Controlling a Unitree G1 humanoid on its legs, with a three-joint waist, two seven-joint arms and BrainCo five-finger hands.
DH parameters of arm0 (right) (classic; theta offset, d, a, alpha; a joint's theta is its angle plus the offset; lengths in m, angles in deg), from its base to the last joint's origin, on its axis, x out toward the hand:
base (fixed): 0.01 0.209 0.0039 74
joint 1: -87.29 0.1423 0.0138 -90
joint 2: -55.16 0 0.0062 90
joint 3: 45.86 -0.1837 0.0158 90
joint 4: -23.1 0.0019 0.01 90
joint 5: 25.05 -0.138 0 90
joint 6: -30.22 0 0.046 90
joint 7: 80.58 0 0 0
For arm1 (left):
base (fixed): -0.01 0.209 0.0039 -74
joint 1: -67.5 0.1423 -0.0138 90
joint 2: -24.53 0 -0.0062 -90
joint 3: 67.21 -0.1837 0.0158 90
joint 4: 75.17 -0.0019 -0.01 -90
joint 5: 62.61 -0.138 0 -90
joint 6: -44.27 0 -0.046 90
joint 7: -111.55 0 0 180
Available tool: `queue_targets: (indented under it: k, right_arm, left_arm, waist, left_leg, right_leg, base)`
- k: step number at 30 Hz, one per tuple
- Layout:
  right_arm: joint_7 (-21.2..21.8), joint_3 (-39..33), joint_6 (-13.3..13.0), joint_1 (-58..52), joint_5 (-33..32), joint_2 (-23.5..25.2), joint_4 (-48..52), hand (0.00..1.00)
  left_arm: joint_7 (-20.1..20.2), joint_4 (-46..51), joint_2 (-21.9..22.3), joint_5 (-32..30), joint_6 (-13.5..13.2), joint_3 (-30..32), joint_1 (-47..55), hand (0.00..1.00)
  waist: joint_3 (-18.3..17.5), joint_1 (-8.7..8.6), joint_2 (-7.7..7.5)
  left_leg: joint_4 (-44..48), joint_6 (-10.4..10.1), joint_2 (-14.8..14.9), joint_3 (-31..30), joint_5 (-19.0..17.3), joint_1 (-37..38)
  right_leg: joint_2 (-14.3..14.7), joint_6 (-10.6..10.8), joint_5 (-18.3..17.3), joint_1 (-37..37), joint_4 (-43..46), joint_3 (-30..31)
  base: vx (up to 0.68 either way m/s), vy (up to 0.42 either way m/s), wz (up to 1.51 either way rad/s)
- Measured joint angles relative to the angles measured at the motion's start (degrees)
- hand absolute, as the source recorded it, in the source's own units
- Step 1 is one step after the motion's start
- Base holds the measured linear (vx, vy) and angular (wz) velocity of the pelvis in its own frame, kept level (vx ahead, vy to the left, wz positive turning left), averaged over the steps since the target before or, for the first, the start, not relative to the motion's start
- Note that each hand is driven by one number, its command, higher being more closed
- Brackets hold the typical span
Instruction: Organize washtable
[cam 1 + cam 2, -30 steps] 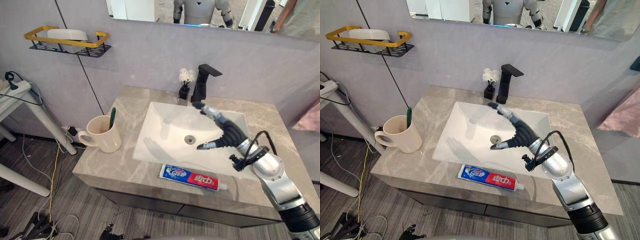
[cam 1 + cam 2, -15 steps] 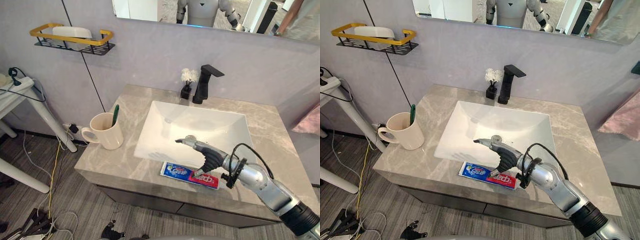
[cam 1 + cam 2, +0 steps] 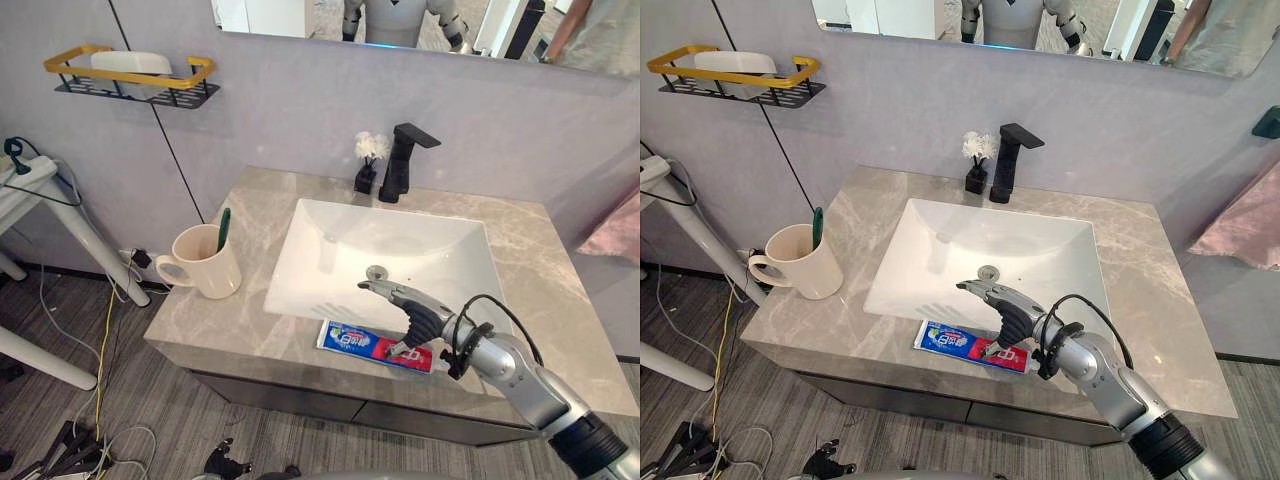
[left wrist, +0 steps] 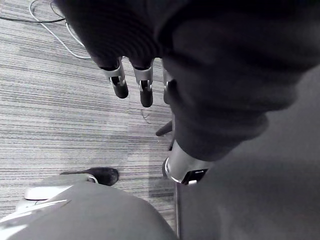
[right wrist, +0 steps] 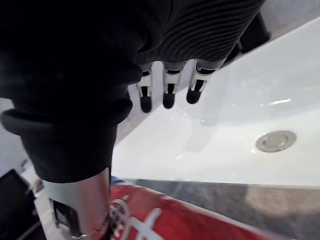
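On the front strip of the counter (image 3: 250,305), just before the sink (image 3: 330,262), the toothpaste tube (image 3: 376,346) is lying flat while the right hand (image 3: 421,319) is hovering over its red end, fingers straight and slightly spread, thumb pointing down to it, and the left hand (image 4: 133,80) is hanging with relaxed straight fingers.

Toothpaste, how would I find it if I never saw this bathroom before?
Find the grey marble counter with the white sink in it. On the front strip, between sink and counter edge, lies the toothpaste, red end under the robot's right hand. It is the only blue, white and red tube; the cream cup stands upright farther left.
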Motion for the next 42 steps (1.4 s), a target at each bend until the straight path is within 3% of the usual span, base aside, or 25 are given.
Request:
queue_targets:
  k: [22,32,42]
  right_arm:
    - [-1.2,-1.1,0.0,-2.0,2.9,3.8,-2.2,0.00]
    - [-5.5,-1.2,-0.4,-2.8,3.4,5.1,4.8,0.00]
    - [-5.5,-1.0,-1.6,-2.8,3.3,5.4,6.7,0.00]
  left_arm:
    - [0.0,-0.4,-0.3,0.0,0.2,-1.1,-1.1,0.00]
    - [-0.1,-0.5,-0.3,0.1,0.2,-1.1,-1.1,0.00]
    - [-0.1,-1.1,-0.3,0.1,0.2,-1.1,-1.6,0.00]
  waist:
    - [1.4,0.08,-0.11]
    - [1.5,-0.02,0.02]
    - [1.5,0.02,0.13]
  left_leg:
    - [-0.3,0.0,0.0,-0.5,0.0,0.0]
    - [-0.3,0.0,0.1,0.2,0.0,0.0]
    - [-0.2,-0.1,0.2,0.4,-0.1,0.1]
  right_leg:
    - [0.0,0.0,0.0,0.5,-0.8,-0.6]
    - [0.1,0.1,0.0,0.1,-0.7,0.2]
    - [0.1,0.1,0.0,0.1,-0.5,0.3]
  base:
    - [0.00,0.001,0.01]
    - [0.00,0.001,-0.03]
    - [0.00,0.000,0.00]
